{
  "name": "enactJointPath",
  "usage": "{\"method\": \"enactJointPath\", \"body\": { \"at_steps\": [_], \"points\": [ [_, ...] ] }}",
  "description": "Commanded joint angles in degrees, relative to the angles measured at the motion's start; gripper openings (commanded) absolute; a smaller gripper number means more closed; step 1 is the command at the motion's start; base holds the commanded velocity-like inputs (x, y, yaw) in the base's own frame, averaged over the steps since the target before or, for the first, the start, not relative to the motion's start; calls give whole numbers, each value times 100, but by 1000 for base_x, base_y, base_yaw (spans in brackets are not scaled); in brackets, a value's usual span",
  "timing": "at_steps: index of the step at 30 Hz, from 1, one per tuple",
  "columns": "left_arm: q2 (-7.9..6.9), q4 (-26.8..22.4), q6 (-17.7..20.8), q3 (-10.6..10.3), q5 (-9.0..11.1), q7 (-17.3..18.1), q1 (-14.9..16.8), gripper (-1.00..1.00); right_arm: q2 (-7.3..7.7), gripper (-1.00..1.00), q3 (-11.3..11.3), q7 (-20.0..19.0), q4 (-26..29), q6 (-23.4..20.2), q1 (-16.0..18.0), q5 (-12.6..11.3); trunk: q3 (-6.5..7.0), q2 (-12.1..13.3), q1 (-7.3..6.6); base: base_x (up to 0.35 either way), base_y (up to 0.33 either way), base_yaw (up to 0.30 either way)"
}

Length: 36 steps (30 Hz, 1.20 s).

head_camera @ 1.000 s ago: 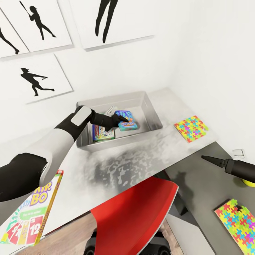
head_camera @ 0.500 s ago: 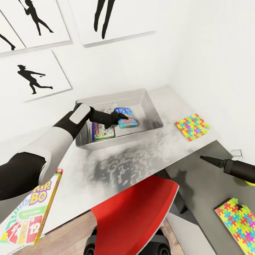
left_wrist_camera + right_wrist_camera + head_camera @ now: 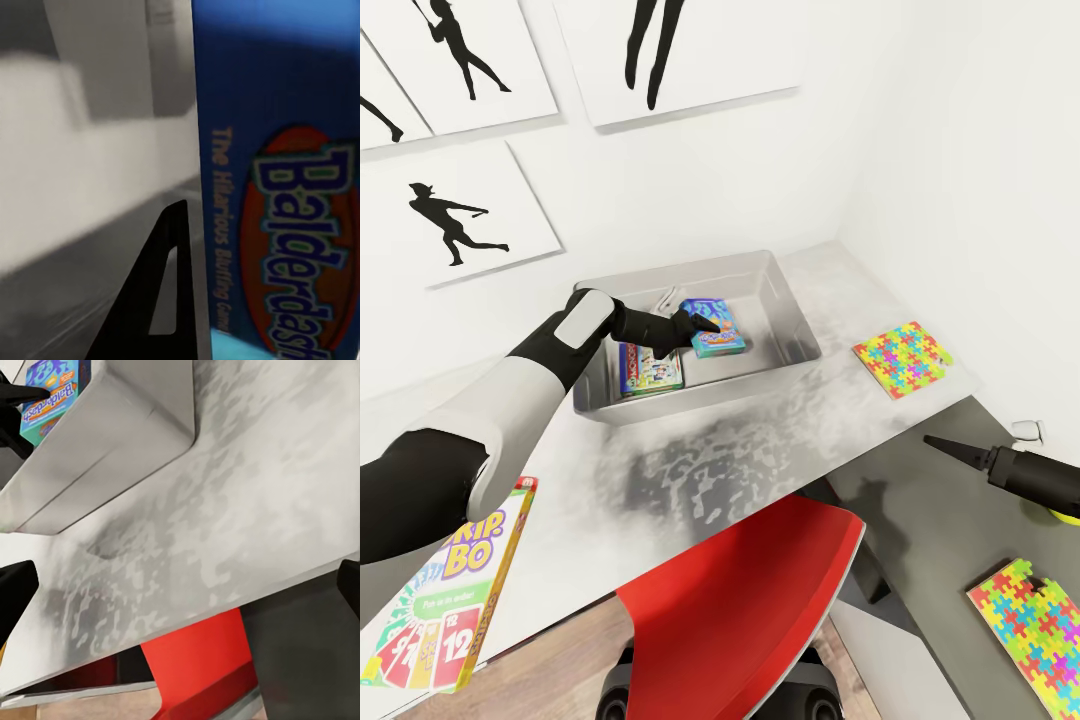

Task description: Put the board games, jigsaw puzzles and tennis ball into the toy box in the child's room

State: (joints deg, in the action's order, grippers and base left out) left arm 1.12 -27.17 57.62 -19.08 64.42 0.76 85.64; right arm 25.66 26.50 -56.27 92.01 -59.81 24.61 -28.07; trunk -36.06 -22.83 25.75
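Note:
The pale grey toy box [image 3: 792, 318] stands on the table's light top [image 3: 690, 470] against the wall. A white MONOPOLY board game [image 3: 651, 370] lies flat inside it. My left gripper [image 3: 695, 322] reaches into the toy box and is shut on the blue board game [image 3: 717, 330], which is tilted over the box's floor; in the left wrist view one finger [image 3: 161, 300] presses against that blue box [image 3: 292, 187]. The SKIP-BO game [image 3: 445, 610] lies at the near left. One jigsaw puzzle [image 3: 901, 360] lies right of the toy box, another [image 3: 1035, 628] on the dark wing. My right gripper [image 3: 945, 447] hovers open over the wing, a sliver of the tennis ball [image 3: 1062, 515] behind it.
A red chair [image 3: 745, 600] is pushed under the table right in front of me. White walls with black silhouette pictures [image 3: 455, 215] close off the back and right. A wall socket [image 3: 1028, 432] sits by the wing's far end.
The view tilted a little after the first frame. My left gripper and the blue board game have edged slightly toward the toy box's back wall. The right arm has barely moved.

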Motion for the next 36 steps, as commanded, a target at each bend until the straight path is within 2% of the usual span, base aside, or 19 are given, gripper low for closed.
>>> {"method": "enactJointPath", "body": {
  "at_steps": [1, 33, 36],
  "points": [
    [-3, 1, 6, -19, 8, 9, 5, -100, 1, 100, 4, -32, 0, -19, 4, 21, -7, -9, 3, 0, 0, 0],
    [-9, -4, 14, -19, 18, 6, 0, -100, 4, 100, 3, -31, 2, -19, 11, 21, -8, -9, 3, 0, 0, 0],
    [5, -23, -4, -18, 40, -21, 20, -100, 25, 100, 75, -53, 23, -19, -54, 6, -17, -9, 3, 0, 0, 0]
  ]
}}
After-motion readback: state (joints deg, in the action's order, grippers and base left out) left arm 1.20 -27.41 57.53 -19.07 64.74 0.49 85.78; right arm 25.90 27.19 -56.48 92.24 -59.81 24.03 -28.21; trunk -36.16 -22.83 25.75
